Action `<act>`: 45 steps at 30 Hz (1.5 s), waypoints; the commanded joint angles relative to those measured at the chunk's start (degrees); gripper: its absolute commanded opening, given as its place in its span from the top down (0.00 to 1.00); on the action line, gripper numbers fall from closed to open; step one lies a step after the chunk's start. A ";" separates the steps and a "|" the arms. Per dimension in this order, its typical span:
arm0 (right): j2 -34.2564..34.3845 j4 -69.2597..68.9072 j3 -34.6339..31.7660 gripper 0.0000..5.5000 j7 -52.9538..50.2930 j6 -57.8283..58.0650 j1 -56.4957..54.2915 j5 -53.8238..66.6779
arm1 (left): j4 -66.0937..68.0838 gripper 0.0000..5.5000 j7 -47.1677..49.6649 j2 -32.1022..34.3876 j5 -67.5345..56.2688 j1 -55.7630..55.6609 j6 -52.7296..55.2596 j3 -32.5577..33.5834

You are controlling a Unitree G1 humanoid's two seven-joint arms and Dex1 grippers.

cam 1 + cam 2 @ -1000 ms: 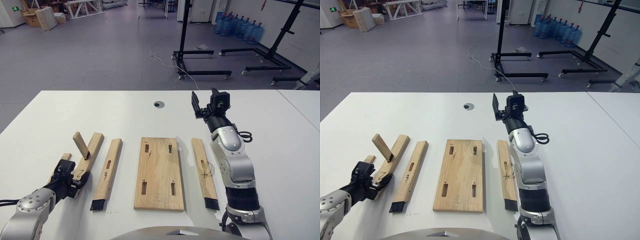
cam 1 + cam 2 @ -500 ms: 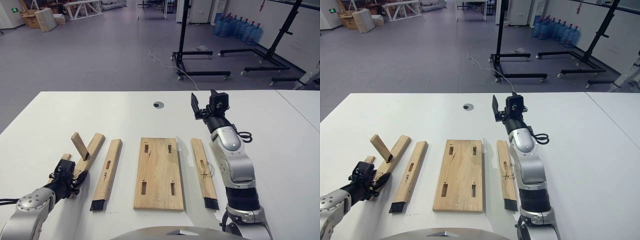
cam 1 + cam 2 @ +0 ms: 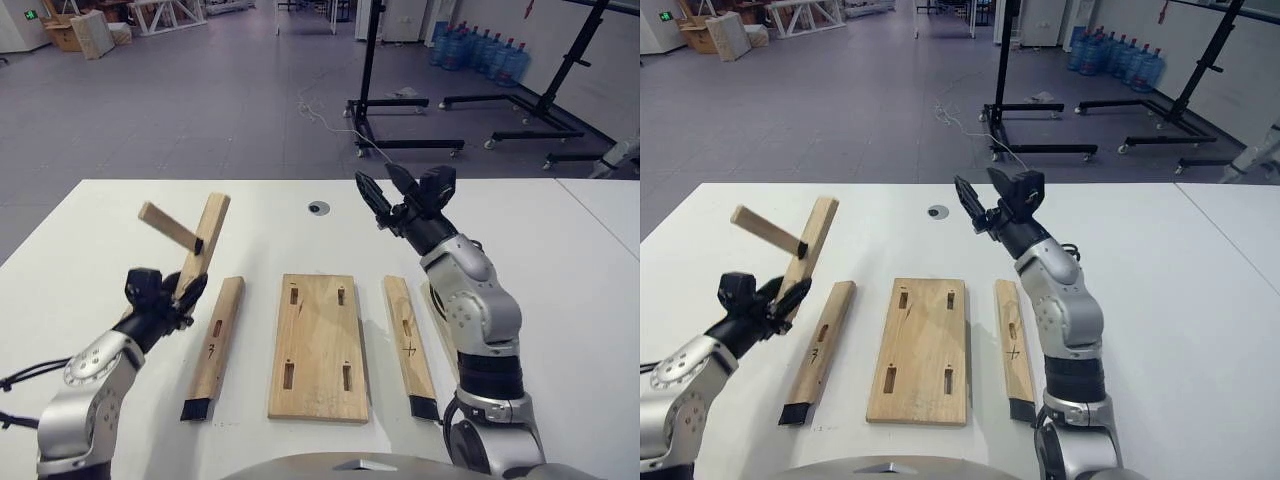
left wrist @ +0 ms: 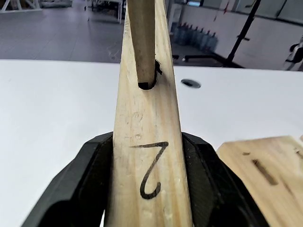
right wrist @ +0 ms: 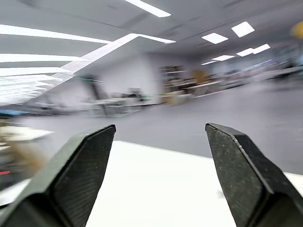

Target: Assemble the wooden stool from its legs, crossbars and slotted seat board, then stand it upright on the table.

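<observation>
My left gripper [image 3: 166,300] is shut on the lower end of a wooden leg [image 3: 204,243] marked 2. It holds the leg tilted up above the table's left side. A short crossbar [image 3: 167,225] sticks out of the leg's slot [image 4: 147,85]. The black fingers [image 4: 87,177] clamp both sides of this leg [image 4: 150,142]. The slotted seat board [image 3: 318,345] lies flat at the middle. A second leg [image 3: 213,345] lies left of it, a third leg [image 3: 408,345] right of it. My right gripper [image 3: 381,196] hangs open in the air over the far middle of the table, holding nothing.
A round cable hole [image 3: 318,208] sits near the table's far edge. Black wheeled stands [image 3: 405,105] are on the floor beyond. A second table [image 3: 612,205] adjoins at the right. The white tabletop [image 3: 100,230] has free room at the far left and right.
My left gripper has lifted the leg with its crossbar off the table and raised it to a steep tilt. My right gripper has swung left and turned.
</observation>
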 commanded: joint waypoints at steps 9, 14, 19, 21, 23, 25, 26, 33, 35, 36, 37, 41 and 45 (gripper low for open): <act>-1.51 10.55 -2.30 0.36 16.06 15.94 -7.29 24.43 | -2.51 0.63 -22.61 4.06 -27.79 -9.14 9.59 -5.43; -0.70 11.07 -1.52 0.36 17.82 17.01 -8.26 26.17 | -2.57 0.63 -23.67 5.66 -30.25 -10.07 11.25 -6.59; -0.97 10.85 -1.25 0.36 18.62 18.63 -8.45 28.06 | -3.51 0.63 -23.63 6.30 -30.81 -10.15 11.30 -7.72; -1.51 10.48 -1.50 0.36 19.87 19.90 -7.77 29.56 | -2.90 0.63 -23.75 6.39 -30.95 -9.98 11.12 -7.56; -2.04 9.82 -1.44 0.36 21.15 20.67 -7.32 30.55 | -2.49 0.63 -24.10 6.65 -30.72 -9.53 10.89 -7.59; -2.81 9.07 -0.56 0.36 22.73 20.91 -6.96 30.28 | -2.07 0.63 -24.46 6.91 -30.46 -9.31 10.82 -7.74; -3.19 8.90 -0.12 0.36 23.39 20.73 -6.84 29.79 | -2.00 0.63 -24.47 6.97 -30.30 -9.24 10.81 -7.88; -2.02 12.55 1.79 0.36 24.17 16.21 -9.42 25.03 | -3.32 0.63 -24.87 8.12 -30.42 -9.53 11.39 -9.25; -1.48 14.38 1.84 0.36 23.85 15.46 -10.37 24.08 | -3.54 0.63 -24.95 8.31 -30.56 -9.85 11.32 -9.60; -1.37 15.02 1.84 0.36 23.76 15.37 -10.69 23.88 | -3.64 0.63 -25.07 8.45 -30.41 -9.94 11.22 -9.82; -1.36 15.50 1.85 0.36 23.97 15.51 -10.95 23.92 | -3.71 0.63 -25.10 8.51 -30.38 -9.98 11.18 -9.94; -0.97 15.38 0.49 0.36 24.53 17.29 -11.92 27.05 | -3.62 0.63 -25.63 9.14 -30.02 -9.60 11.08 -10.50; -1.08 14.10 0.84 0.36 24.58 18.23 -12.51 27.67 | -3.58 0.63 -25.41 9.59 -29.68 -9.31 11.29 -11.13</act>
